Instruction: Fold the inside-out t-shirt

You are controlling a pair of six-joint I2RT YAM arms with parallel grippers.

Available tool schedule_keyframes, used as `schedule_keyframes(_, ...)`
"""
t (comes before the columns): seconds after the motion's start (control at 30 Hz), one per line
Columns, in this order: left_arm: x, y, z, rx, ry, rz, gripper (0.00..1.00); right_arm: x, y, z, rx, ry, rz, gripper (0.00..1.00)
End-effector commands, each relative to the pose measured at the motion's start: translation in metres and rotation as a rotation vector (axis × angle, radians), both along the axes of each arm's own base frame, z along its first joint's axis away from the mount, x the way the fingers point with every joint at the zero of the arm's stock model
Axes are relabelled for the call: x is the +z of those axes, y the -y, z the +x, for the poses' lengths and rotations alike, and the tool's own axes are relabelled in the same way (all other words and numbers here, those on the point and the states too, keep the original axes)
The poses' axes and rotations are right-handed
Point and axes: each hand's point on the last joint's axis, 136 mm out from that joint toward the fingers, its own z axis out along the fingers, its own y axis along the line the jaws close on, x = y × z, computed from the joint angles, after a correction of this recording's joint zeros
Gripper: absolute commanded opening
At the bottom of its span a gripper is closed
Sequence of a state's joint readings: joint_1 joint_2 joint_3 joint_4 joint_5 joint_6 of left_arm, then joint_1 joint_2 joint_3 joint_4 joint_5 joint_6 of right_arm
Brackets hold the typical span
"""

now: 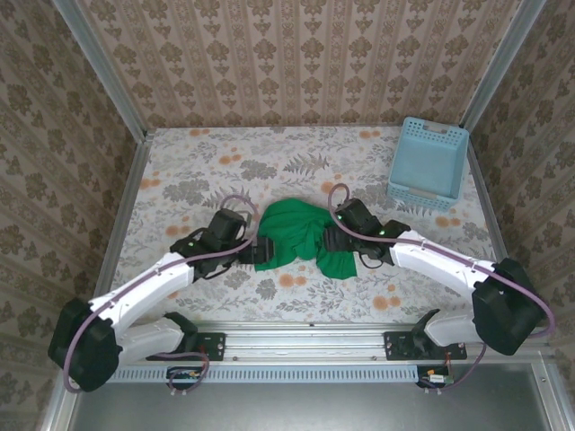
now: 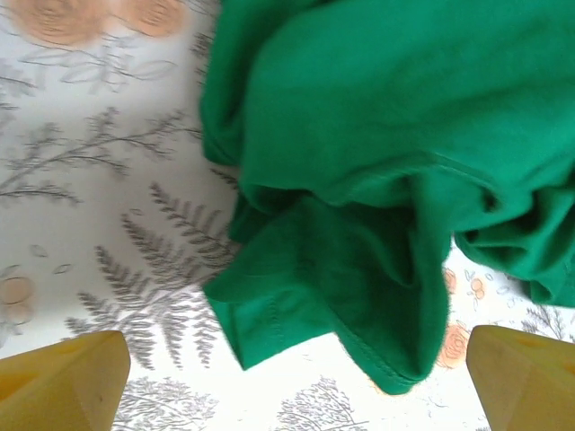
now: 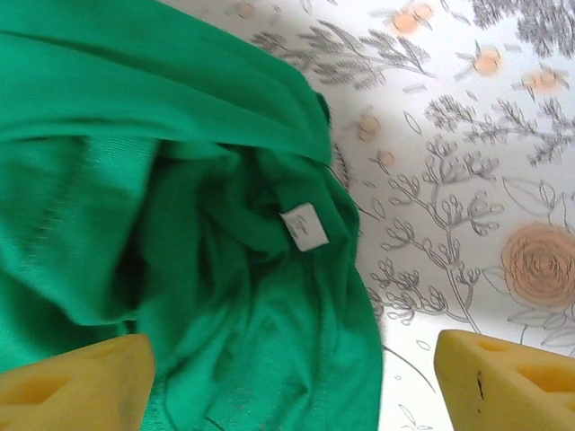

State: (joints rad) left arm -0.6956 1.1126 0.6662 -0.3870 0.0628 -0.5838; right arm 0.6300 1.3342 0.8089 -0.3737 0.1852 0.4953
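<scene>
Left gripper (image 2: 296, 373) and right gripper (image 3: 292, 368) gape beside one green t-shirt (image 1: 292, 232).

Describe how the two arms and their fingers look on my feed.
Both the left arm and right arm have white tubular links, bulky black joint housings and black wrists, with a mauve cable looping along each. The left fingers and right fingers are blunt yellow wedges.

t-shirt (image 1: 289, 232) on table (image 1: 198, 166) centre, basket (image 1: 428, 166) in far right corner
</scene>
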Motion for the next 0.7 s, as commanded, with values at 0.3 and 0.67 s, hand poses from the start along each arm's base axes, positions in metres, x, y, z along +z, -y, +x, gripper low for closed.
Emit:
schedule_keyframes(0.3,-0.014,0.029,0.028,-0.013,0.004,0.098,0.67,-0.063,-0.006,0.000,-0.093,-0.138,0.063,0.78)
schedule_keyframes(0.67,0.004,0.003,0.039,0.044,0.028,0.139,0.10,-0.068,0.025,-0.004,-0.174,-0.131,-0.122,0.10)
